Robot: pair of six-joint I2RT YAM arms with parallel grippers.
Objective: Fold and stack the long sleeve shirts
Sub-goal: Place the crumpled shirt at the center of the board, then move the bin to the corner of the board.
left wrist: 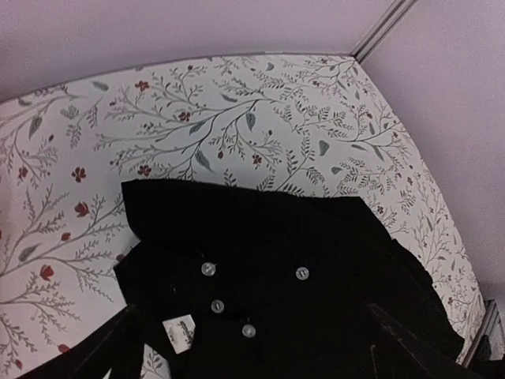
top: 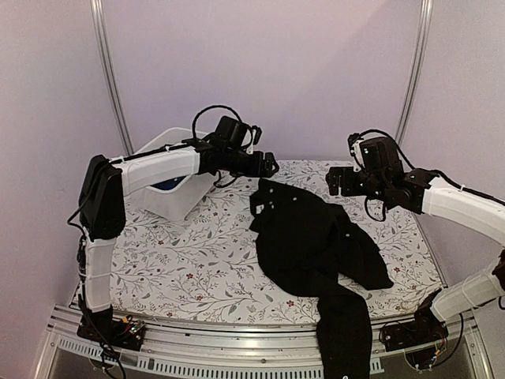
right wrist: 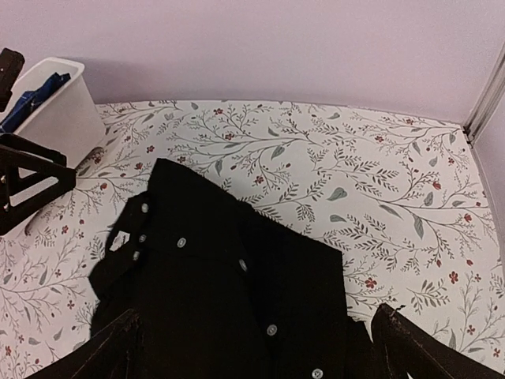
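Note:
The black shirt [top: 316, 245] lies crumpled on the floral table, collar toward the back, with one sleeve hanging over the front edge. Its pale buttons and collar tag show in the left wrist view [left wrist: 260, 260] and its button placket in the right wrist view [right wrist: 213, 276]. My left gripper [top: 270, 164] is moving, open, well above the table, holding nothing. My right gripper [top: 335, 180] is open and empty above the shirt's back right side [right wrist: 254, 316]. A dark blue cloth [right wrist: 35, 91] lies in the tub; its pattern is too small to tell.
A white plastic tub [top: 177, 201] stands at the back left of the table [top: 181, 260], under my left arm; it also shows in the right wrist view [right wrist: 63, 118]. Metal frame posts [top: 110, 79] rise at the back corners.

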